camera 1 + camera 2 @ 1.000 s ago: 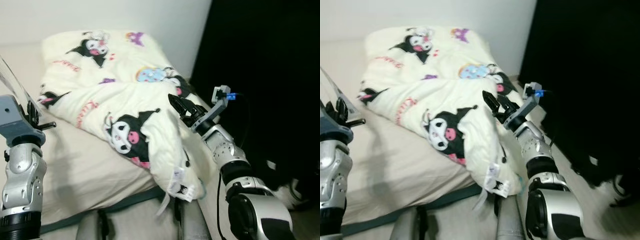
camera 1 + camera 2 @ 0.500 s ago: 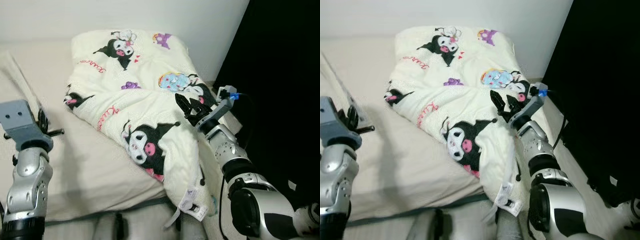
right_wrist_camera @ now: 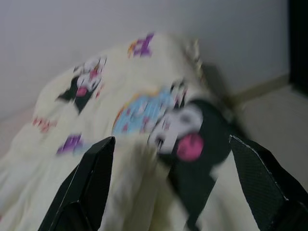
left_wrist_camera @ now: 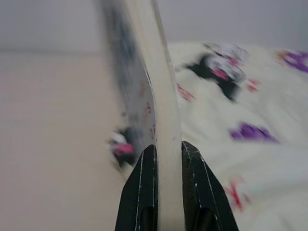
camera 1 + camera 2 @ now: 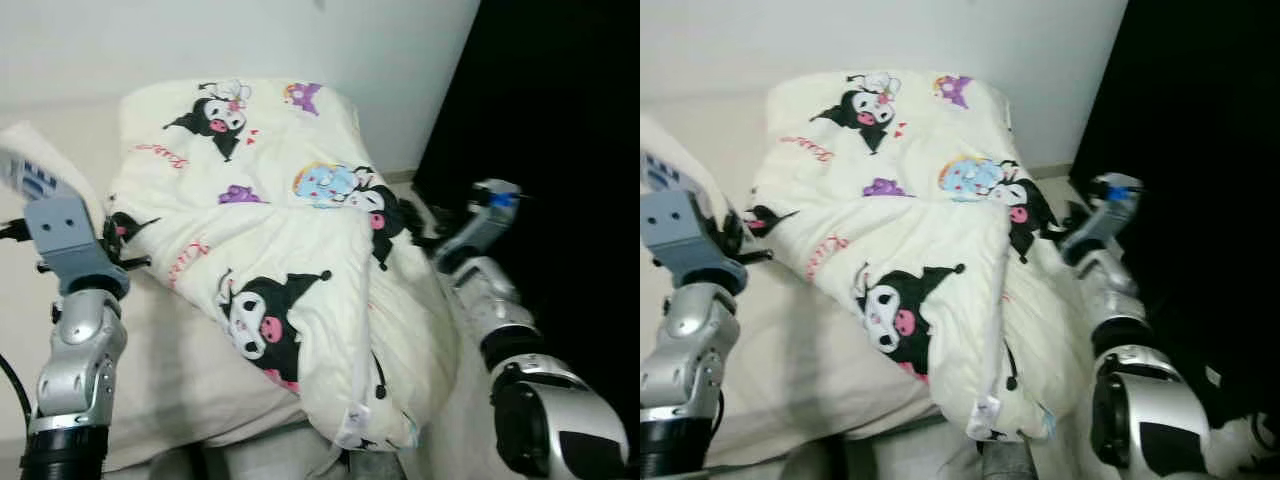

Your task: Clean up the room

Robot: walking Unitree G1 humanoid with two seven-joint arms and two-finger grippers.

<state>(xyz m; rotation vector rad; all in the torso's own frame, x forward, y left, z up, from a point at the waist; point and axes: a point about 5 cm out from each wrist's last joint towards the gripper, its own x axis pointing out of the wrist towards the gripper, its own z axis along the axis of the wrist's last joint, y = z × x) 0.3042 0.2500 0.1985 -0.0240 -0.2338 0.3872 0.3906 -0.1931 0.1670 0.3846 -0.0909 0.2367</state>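
Cream cartoon-print blanket [image 5: 300,260] lay bunched on the bed [image 5: 190,370], piled up toward the wall [image 5: 250,40], one folded corner hanging off the bed's near edge. Left gripper [image 4: 163,159] was clenched on a thin upright white sheet, at blanket's left side. Right gripper [image 3: 168,159] was spread wide w/ nothing between the fingers [image 3: 91,178], just beside blanket's right edge, near the black curtain [image 5: 560,130].

The left gripper [image 4: 163,159] is raised on an upright forearm, its fingers [image 4: 139,192] pinched close together. The right gripper [image 3: 168,159] reaches forward, fingers [image 3: 86,187] spread wide apart.
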